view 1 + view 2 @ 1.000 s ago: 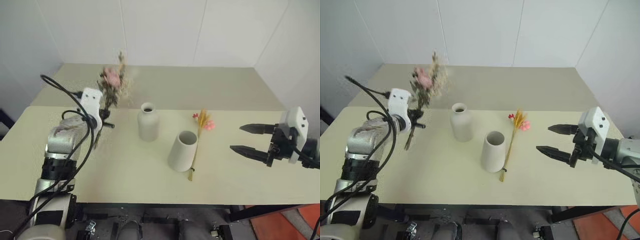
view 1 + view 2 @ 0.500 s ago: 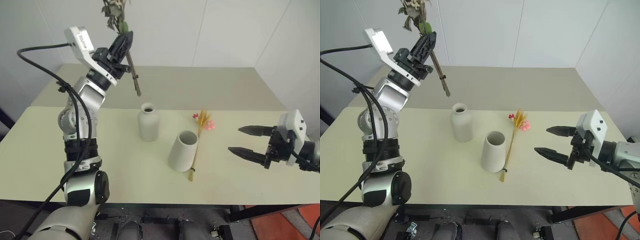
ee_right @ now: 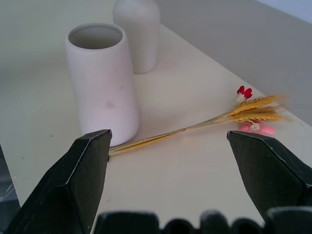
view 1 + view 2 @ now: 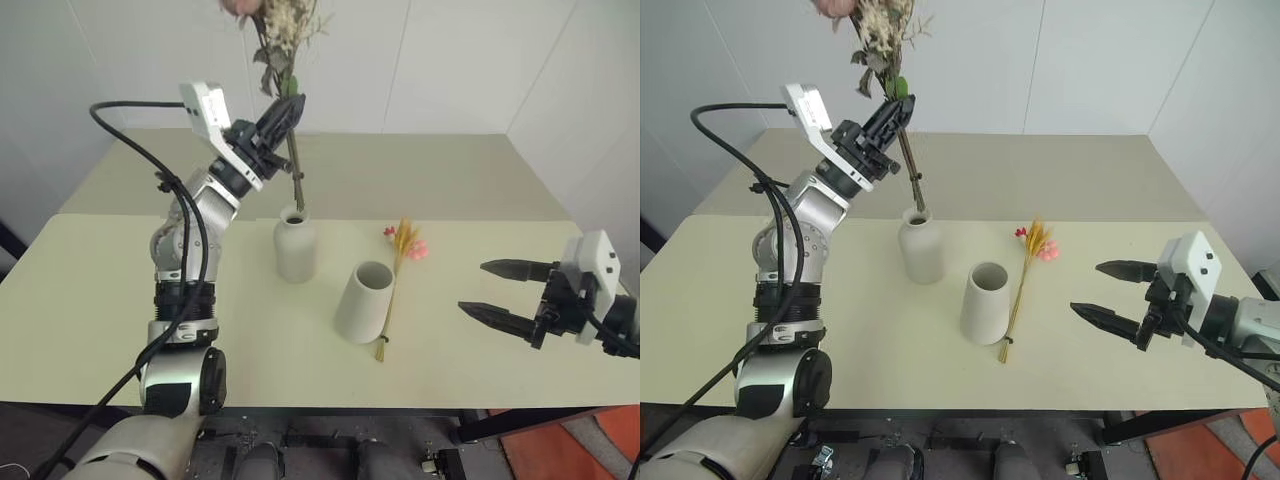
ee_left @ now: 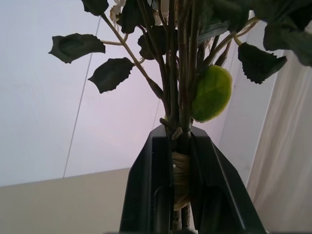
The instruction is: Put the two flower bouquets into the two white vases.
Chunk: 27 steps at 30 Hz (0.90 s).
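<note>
1. My left claw [image 4: 287, 108] is clamped tight on the stems of the bushy bouquet [image 4: 278, 30]. The bunch stands nearly upright, with the blooms and cream sprigs high above my fingers and cut off by the frame's top edge.

2. In the left wrist view, both fingers [image 5: 148, 190] press the wrapped stem bundle between them. Dark toothed leaves and one pale green leaf [image 5: 210, 93] spread just past the tips.

3. The lower stem ends hang below this claw, right at the mouth of the bottle-shaped vase [image 4: 297, 244]. I cannot tell whether the tips are inside the neck or just over the rim.

4. That vase stands upright on the table [image 4: 100, 300], directly beneath my left claw.

5. My right claw [image 4: 505, 292] is spread wide and empty. It hovers low over the table, pointing inward toward the vases.

6. Ahead of the right claw, well apart from it, stands the cone-shaped vase [image 3: 102, 80], upright with its wide mouth open.

7. The slim bouquet [image 3: 204, 124] lies flat on the table on the side of that vase nearer my right claw. Its stem end rests just beside the vase's base, possibly touching. Its yellow plumes and small pink-red flowers point away toward the far edge.

8. The bottle-shaped vase sits beyond the cone-shaped one, as seen from my right claw.
</note>
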Each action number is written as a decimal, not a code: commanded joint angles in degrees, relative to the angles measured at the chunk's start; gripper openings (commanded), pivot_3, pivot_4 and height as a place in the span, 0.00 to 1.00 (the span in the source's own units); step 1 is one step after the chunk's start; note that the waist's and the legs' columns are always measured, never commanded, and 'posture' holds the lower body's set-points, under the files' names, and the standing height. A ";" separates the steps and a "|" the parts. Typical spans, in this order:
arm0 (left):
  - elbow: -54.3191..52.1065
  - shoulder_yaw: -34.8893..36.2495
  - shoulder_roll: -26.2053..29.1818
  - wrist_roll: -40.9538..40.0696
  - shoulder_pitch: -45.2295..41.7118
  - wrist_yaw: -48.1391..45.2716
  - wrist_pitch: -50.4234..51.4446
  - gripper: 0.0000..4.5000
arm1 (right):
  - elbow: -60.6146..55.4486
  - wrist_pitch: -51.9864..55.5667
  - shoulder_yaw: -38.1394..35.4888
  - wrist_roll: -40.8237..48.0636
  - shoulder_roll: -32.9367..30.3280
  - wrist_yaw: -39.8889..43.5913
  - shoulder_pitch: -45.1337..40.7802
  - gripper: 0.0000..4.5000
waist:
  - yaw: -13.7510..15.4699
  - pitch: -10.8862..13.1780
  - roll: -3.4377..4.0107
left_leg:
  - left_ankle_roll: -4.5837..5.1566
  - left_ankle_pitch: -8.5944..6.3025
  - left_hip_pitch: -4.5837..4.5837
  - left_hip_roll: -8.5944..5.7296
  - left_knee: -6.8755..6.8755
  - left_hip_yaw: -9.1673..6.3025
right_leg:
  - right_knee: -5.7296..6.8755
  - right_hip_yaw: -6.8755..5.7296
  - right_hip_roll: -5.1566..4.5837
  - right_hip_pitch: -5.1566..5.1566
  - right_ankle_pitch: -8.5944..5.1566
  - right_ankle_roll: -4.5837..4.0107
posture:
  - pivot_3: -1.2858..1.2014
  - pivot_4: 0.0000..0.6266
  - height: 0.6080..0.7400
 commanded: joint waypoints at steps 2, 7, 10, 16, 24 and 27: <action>-0.85 -1.53 -0.11 1.66 0.87 -1.90 -3.37 0.03 | -1.02 -0.28 -2.92 0.81 -1.30 -0.07 -0.42 1.00 | 0.05 0.00 0.00 | 0.00 0.00 -0.01 0.00 0.00 0.00 | -0.01 0.00 0.00 -0.01 0.00 0.00 | 0.52 0.24 1.00; 0.16 -1.51 0.00 2.63 1.17 -1.84 -4.33 0.03 | -0.69 -0.35 -3.05 0.87 -1.63 0.10 -0.59 1.00 | 0.08 0.00 0.00 | 0.00 0.00 0.01 0.00 0.00 -0.01 | -0.02 0.00 0.00 0.02 0.00 0.01 | 0.52 0.24 1.00; 0.69 -1.52 0.09 2.97 1.01 -2.02 -4.81 0.03 | -0.54 -0.41 -2.95 0.88 -1.71 0.16 -0.80 1.00 | 0.08 0.00 0.00 | 0.00 0.00 0.01 0.00 0.00 -0.01 | -0.01 0.00 0.00 0.01 0.00 0.01 | 0.52 0.24 1.00; 1.60 -1.34 0.39 3.63 0.63 -2.27 -5.72 0.03 | -0.52 -0.50 -2.78 0.89 -1.71 0.10 -0.97 1.00 | 0.08 0.00 0.00 | 0.00 0.00 0.00 0.00 0.00 -0.01 | -0.02 0.00 0.00 0.01 -0.01 0.01 | 0.52 0.24 1.00; 0.49 -3.97 0.46 6.08 4.13 -4.41 -7.30 0.03 | -0.78 -0.58 -3.11 0.83 -1.67 -0.08 -0.77 1.00 | 0.06 0.00 0.00 | 0.00 0.00 0.02 0.00 0.00 0.00 | -0.02 0.00 0.00 0.02 -0.01 0.01 | 0.52 0.24 1.00; 0.59 -4.67 0.25 7.09 5.54 -4.22 -7.77 0.03 | -0.75 -0.70 -3.06 0.84 -1.64 -0.07 -0.91 1.00 | 0.09 0.00 0.00 | 0.00 0.00 0.01 0.00 0.00 -0.01 | -0.01 0.00 0.00 0.01 0.00 0.01 | 0.52 0.24 1.00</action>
